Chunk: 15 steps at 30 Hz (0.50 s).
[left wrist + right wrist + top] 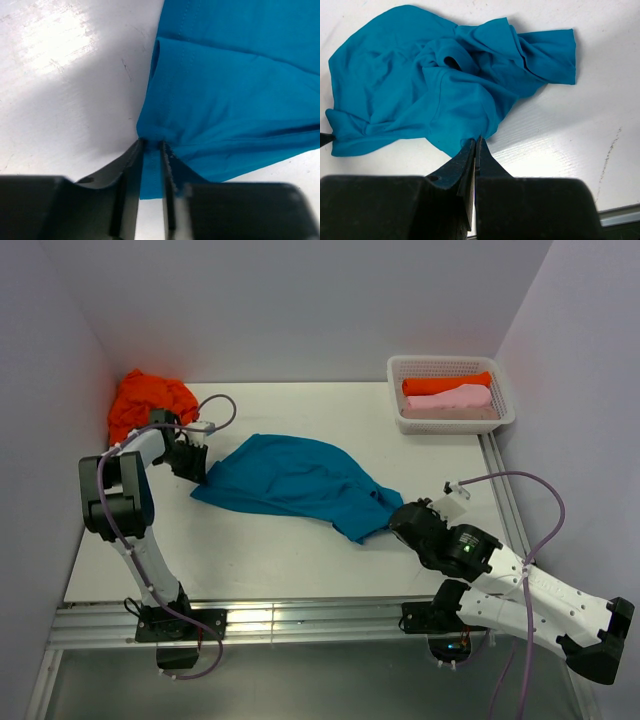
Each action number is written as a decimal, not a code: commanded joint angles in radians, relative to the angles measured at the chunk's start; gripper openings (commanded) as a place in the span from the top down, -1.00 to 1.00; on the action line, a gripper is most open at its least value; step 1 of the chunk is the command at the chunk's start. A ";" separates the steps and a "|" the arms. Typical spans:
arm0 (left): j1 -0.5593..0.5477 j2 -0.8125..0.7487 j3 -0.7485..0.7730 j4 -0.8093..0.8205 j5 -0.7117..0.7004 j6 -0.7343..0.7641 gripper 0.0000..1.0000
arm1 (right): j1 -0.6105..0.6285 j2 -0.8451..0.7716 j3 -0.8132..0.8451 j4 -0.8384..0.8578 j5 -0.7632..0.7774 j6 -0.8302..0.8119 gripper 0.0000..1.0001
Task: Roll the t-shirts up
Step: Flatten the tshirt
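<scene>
Right gripper [476, 142] is raised above the near right of the white table [260, 550], its fingers pressed flat together; the tips are touching the near hem of the teal t-shirt [290, 480], and whether any cloth is caught between them I cannot tell. Behind the arm bases a metal rail [300, 625] is running along the near table edge; a pale purple cable [545, 505] is looping up from the right arm. The teal t-shirt is lying unrolled and rumpled across the middle of the table, stretching from the right gripper leftward and away. Left gripper [151, 147] is clamping the shirt's far-left edge, a narrow strip of teal showing between its fingers. The table surface is showing faint dark scuffs and glare. Farther back, a crumpled orange t-shirt [150, 400] is sitting in the far-left corner; at the far right a white lattice basket [395, 390] is holding a rolled orange t-shirt [445, 384] beside a rolled pink t-shirt [450, 400]. Plain pale grey walls [300, 300] are enclosing the table on three sides.
</scene>
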 commanded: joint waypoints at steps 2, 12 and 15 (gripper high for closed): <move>-0.015 0.017 0.042 0.003 0.007 -0.011 0.70 | 0.006 -0.002 0.003 0.018 0.035 0.005 1.00; -0.013 -0.043 0.097 -0.026 0.003 -0.010 0.87 | 0.004 -0.013 0.017 -0.016 0.044 0.006 1.00; -0.013 -0.068 0.108 -0.029 -0.005 -0.010 0.87 | 0.003 -0.025 0.022 -0.044 0.052 0.020 1.00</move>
